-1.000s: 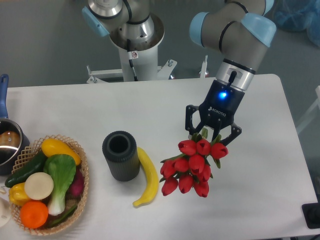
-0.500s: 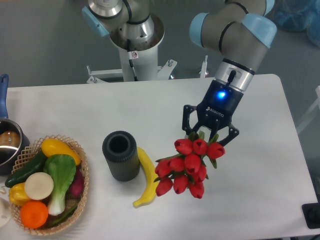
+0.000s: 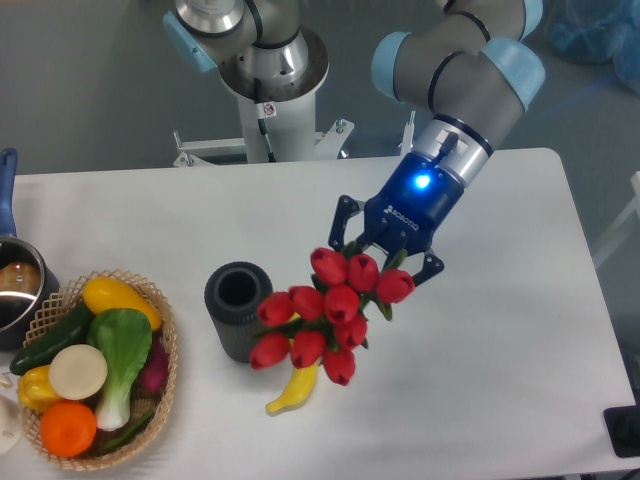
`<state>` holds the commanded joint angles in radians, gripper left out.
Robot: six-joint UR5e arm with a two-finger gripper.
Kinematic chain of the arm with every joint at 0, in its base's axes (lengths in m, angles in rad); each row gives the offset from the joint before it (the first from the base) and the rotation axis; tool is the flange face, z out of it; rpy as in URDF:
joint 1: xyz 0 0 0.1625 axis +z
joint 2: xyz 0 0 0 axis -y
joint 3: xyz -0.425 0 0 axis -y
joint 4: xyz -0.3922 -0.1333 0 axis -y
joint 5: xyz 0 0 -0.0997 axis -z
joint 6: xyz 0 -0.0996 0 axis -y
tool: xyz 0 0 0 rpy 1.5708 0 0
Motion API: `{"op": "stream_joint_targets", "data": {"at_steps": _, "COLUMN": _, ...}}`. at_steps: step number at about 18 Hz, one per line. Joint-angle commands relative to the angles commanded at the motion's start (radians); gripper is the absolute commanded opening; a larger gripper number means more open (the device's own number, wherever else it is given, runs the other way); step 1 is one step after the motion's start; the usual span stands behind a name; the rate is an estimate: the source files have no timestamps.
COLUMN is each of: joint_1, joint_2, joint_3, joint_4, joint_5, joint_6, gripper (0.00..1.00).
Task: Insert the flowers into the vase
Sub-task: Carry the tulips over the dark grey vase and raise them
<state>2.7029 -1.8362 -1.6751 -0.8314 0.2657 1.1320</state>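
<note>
The flowers [image 3: 322,312], a bunch of red tulip buds with green leaves, hang in the air just right of the vase and partly over a banana. My gripper [image 3: 385,264] is shut on their stem end, which the buds hide. The vase [image 3: 240,310] is a dark ribbed cylinder standing upright on the white table, its round mouth open and showing. The lowest left buds reach almost to the vase's right side.
A yellow banana [image 3: 289,391] lies right of the vase, mostly under the flowers. A wicker basket [image 3: 167,350] of vegetables and fruit sits at the left front. A steel pot [image 3: 15,290] with a blue handle is at the left edge. The arm's base [image 3: 270,90] stands behind the table.
The gripper has carried the flowers left and slightly up, from right of the banana to over it, close to the vase. Vase, banana and basket have not moved.
</note>
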Motion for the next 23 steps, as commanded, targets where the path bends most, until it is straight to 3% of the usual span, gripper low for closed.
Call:
{"op": "stream_joint_targets", "data": {"at_steps": 4, "joint_1": -0.028, "joint_2": 0.005, "joint_3": -0.012, "joint_4": 0.000, "joint_5": -0.088, "joint_6": 0.047, "gripper": 0.45}}
{"op": "stream_joint_targets", "data": {"at_steps": 9, "joint_1": -0.035, "joint_2": 0.026, "joint_3": -0.093, "joint_4": 0.000, "joint_5": -0.224, "joint_6": 0.166, "gripper": 0.45}}
{"op": "stream_joint_targets", "data": {"at_steps": 14, "joint_1": -0.037, "joint_2": 0.052, "joint_3": -0.097, "joint_4": 0.000, "joint_5": -0.313, "joint_6": 0.164, "gripper": 0.45}}
{"op": "stream_joint_targets", "data": {"at_steps": 23, "joint_1": -0.067, "joint_2": 0.068, "joint_3": -0.144, "joint_4": 0.000, "joint_5": -0.333, "joint_6": 0.213, "gripper": 0.46}}
